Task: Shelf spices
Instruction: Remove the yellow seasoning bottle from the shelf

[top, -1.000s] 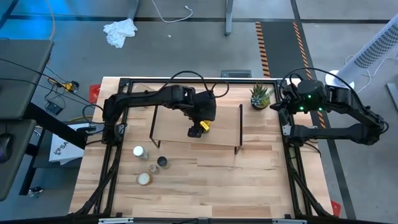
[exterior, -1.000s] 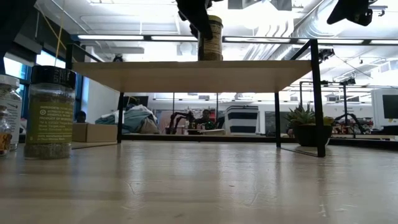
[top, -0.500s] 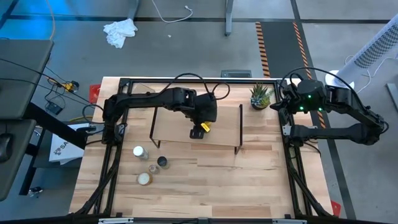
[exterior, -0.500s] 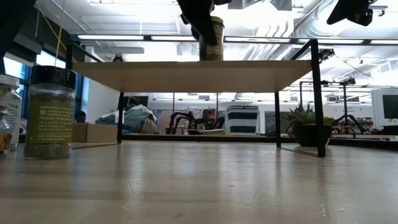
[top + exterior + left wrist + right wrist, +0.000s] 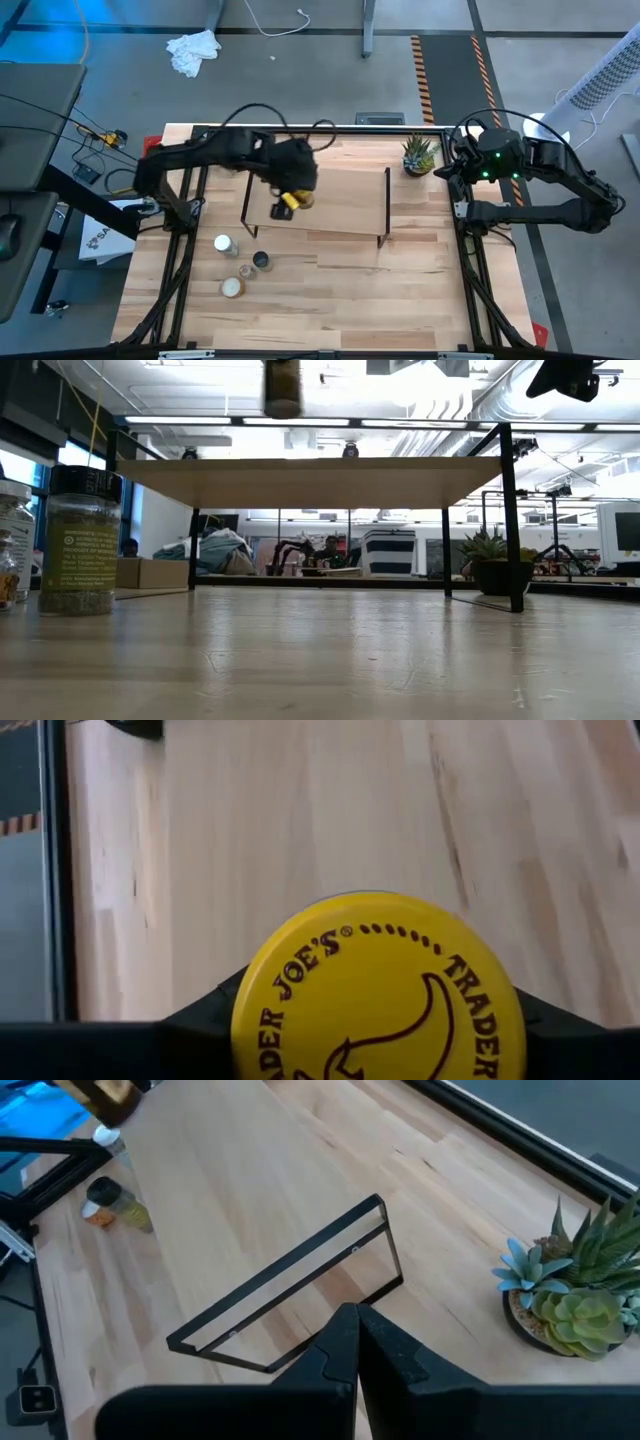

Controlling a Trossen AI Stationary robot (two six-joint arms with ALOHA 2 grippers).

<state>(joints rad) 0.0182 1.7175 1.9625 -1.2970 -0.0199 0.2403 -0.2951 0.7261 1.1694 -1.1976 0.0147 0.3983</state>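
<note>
The shelf [image 5: 330,195] is a light-wood plank on thin black frame legs, standing at the table's middle back. My left gripper [image 5: 284,206] is shut on the yellow-lidded spice jar [image 5: 293,199] above the shelf's left part. In the low view this jar [image 5: 283,385] hangs well above the plank [image 5: 310,480]. Several more spice jars [image 5: 240,265] stand on the tabletop left of and nearer than the shelf. My right gripper [image 5: 355,1335] waits shut, raised at the back right near the plant. My left gripper pinches the yellow jar between its two fingers [image 5: 200,1020], one on each side just under the yellow lid's rim [image 5: 245,1010]. The lid hides the sides themselves. The fingers slant down from above. The jar is lifted clear of the shelf, roughly upright.
A potted succulent [image 5: 419,155] stands at the back right, beside the shelf's right leg frame [image 5: 385,205]. A black-capped jar [image 5: 82,540] looms close at the low view's left. Bare tabletop [image 5: 380,290] lies in front of the shelf.
The yellow jar stood on the shelf's middle with my left gripper around it. My left gripper has since risen and gone toward the table's left, carrying the jar, which is now lifted clear of the plank.
</note>
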